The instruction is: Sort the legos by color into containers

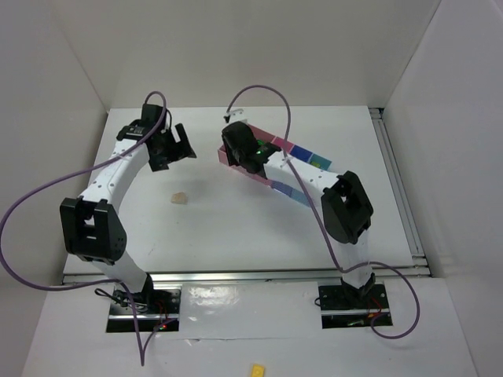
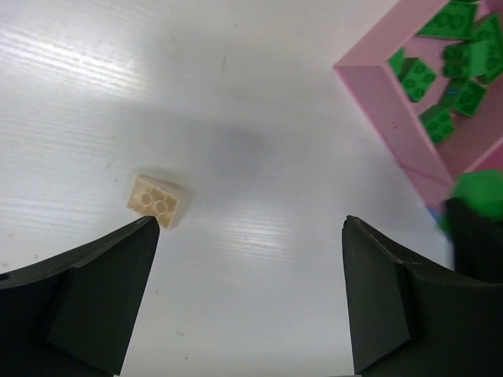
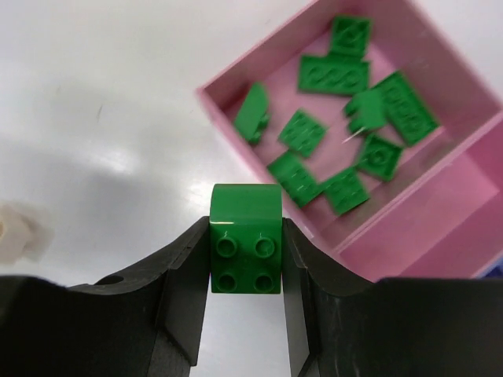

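My right gripper (image 3: 245, 253) is shut on a bright green lego (image 3: 245, 236), held above the table just outside the large pink container (image 3: 211, 96). Several green legos (image 3: 334, 75) lie inside that container. A cream lego (image 2: 159, 201) rests on the table; my left gripper (image 2: 250, 228) hovers over it, open and empty, with the brick just off its left fingertip. From above, the cream lego (image 1: 180, 198) lies below the left gripper (image 1: 177, 153), and the right gripper (image 1: 236, 157) sits at the left end of the container row (image 1: 302, 151).
A small pink compartment (image 3: 440, 228) adjoins the large one. Blue compartments (image 1: 284, 188) show partly under the right arm. A lone yellow brick (image 1: 257, 369) lies on the floor in front of the bases. White walls enclose the table.
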`<state>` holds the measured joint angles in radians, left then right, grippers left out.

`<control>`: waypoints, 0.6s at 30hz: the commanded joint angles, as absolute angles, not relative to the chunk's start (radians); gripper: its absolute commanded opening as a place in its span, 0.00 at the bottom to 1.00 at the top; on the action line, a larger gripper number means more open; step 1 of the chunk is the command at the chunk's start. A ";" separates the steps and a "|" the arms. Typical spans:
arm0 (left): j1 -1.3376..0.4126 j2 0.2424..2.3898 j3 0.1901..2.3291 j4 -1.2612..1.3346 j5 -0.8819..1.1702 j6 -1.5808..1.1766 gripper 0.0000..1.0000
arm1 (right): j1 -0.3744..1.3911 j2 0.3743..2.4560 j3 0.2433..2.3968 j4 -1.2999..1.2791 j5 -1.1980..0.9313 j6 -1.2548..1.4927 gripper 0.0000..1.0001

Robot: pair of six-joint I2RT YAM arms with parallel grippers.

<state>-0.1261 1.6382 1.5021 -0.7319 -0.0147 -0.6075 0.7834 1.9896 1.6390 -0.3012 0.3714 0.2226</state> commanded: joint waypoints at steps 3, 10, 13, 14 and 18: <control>-0.114 1.713 1.454 -0.799 -0.093 -0.578 1.00 | 0.672 2.058 1.791 -0.345 0.399 0.236 0.36; -0.124 1.750 1.364 -0.808 -0.176 -0.644 1.00 | 0.615 2.189 1.962 -0.439 0.351 0.247 0.88; -0.124 1.770 1.341 -0.808 -0.186 -0.734 1.00 | 0.615 2.110 1.893 -0.382 0.342 0.247 0.89; -0.124 1.781 1.330 -0.821 -0.186 -0.815 1.00 | 0.615 2.088 1.843 -0.356 0.342 0.256 0.90; -0.124 1.816 1.302 -0.821 -0.143 -0.964 1.00 | 0.615 2.013 1.770 -0.356 0.333 0.256 0.92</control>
